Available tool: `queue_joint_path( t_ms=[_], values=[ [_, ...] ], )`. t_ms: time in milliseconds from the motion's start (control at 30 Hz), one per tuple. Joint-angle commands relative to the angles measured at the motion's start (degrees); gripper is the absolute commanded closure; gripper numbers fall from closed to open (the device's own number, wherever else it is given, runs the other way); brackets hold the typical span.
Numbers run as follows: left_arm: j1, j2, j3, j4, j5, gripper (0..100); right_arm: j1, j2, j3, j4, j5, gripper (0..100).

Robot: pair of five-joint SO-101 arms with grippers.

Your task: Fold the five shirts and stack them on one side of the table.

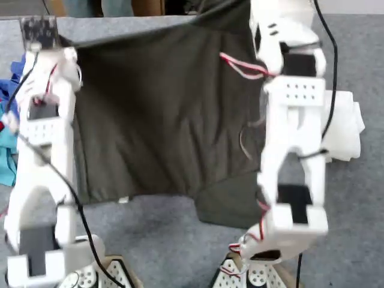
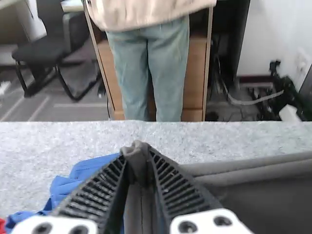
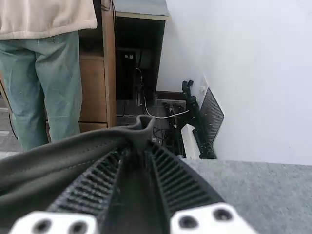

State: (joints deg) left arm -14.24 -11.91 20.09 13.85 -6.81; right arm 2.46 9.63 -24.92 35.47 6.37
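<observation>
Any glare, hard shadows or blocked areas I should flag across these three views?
High view: even light, no glare on the dark olive cloth shirt; both white arms hide parts of it. Left wrist view: left gripper, shut on a shirt fold, hides what lies behind it. Right wrist view: right gripper likewise; white wall bright, no glare.

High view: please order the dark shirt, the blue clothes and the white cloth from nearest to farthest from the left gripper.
1. Dark shirt: its corner is pinched in the left gripper.
2. Blue clothes: close by, on the gripper's own side.
3. White cloth: on the opposite side, past the shirt.
</observation>
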Motion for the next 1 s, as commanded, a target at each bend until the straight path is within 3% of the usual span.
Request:
queue_joint_path(
  t_ms=[0,167,367,500,633,800,967],
  values=[
    [0.22,5.8,-16.31,8.62,0.62,97,-0.53,6.9,-17.98,7.91,-0.53,98.5],
    [0.22,7.12,-19.65,21.54,0.35,97,-0.44,14.81,-35.56,28.84,0.44,98.5],
    [0.22,7.12,-19.47,41.23,0.26,97,-1.58,18.77,-50.24,56.7,10.73,98.5],
    [0.84,7.12,-19.47,56.7,0.26,97,-2.73,20.62,-52.79,66.02,14.42,98.5],
    [2.07,7.12,-15.78,64.97,0.26,97,-1.85,17.54,-41.8,65.93,16.53,98.5],
    [3.47,3.52,-0.48,62.24,0.0,97,-1.76,4.53,-14.64,65.23,21.01,98.5],
    [7.34,-8.62,19.3,56.0,-6.77,97,-1.32,-12.88,10.59,59.69,23.56,98.5]
  ],
)
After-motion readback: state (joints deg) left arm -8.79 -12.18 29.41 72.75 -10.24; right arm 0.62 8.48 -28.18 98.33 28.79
